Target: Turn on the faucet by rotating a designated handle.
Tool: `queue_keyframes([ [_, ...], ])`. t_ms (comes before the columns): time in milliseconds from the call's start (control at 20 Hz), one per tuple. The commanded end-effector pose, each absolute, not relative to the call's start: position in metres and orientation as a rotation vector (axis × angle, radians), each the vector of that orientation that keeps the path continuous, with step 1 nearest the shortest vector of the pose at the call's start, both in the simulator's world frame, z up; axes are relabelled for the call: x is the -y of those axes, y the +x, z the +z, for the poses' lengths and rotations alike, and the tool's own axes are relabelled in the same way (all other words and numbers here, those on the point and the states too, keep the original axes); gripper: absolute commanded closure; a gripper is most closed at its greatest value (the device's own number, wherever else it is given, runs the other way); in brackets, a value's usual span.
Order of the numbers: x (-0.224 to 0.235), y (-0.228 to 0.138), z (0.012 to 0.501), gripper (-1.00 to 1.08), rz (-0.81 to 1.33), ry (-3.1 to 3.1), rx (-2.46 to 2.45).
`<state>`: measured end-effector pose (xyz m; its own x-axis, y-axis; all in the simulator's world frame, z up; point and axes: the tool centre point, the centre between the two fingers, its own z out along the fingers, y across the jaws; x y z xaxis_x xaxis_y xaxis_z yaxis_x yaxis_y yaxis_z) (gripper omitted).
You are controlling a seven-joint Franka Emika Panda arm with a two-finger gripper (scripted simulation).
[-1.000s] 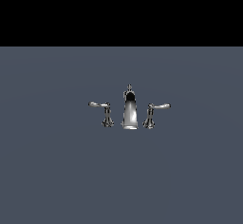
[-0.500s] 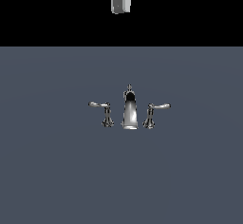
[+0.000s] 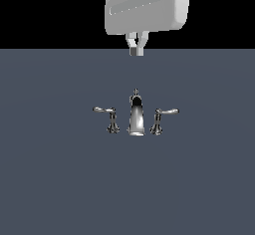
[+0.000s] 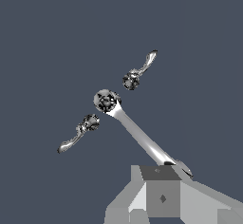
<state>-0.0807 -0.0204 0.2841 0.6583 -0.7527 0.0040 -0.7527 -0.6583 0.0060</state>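
Observation:
The chrome faucet [image 3: 136,117] stands mid-scene on the grey floor, a tall spout with a knob on top between two levers. The handle [image 3: 162,117] is the lever at the exterior view's right, its thin arm pointing right. The mirror lever [image 3: 107,115] points left. My gripper [image 3: 135,50] hangs high above the spout, well clear of it, fingers together with nothing held. In the wrist view the spout [image 4: 137,135] runs from its base toward my gripper [image 4: 161,197], with one lever [image 4: 140,71] and another lever [image 4: 77,134] either side; I cannot tell which is the handle there.
A flat grey floor [image 3: 60,179] spreads around the faucet. The arm's large white hand body [image 3: 147,5] fills the top of the exterior view above the fingers.
One second ago no gripper showed. Since then it has come down from the top of the exterior view, and more of the hand body shows now. The faucet's levers have not moved.

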Motion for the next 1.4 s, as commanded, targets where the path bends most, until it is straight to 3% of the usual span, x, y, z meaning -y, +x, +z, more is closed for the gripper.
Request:
queue_keyframes([
  [0, 0.028, -0.067, 0.266, 1.08, 0.003, 2.810, 1.391],
  [750, 0.095, 0.000, 0.160, 1.08, 0.003, 2.470, 1.933],
  [1350, 0.144, 0.024, 0.103, 1.08, 0.002, 2.234, 2.205],
])
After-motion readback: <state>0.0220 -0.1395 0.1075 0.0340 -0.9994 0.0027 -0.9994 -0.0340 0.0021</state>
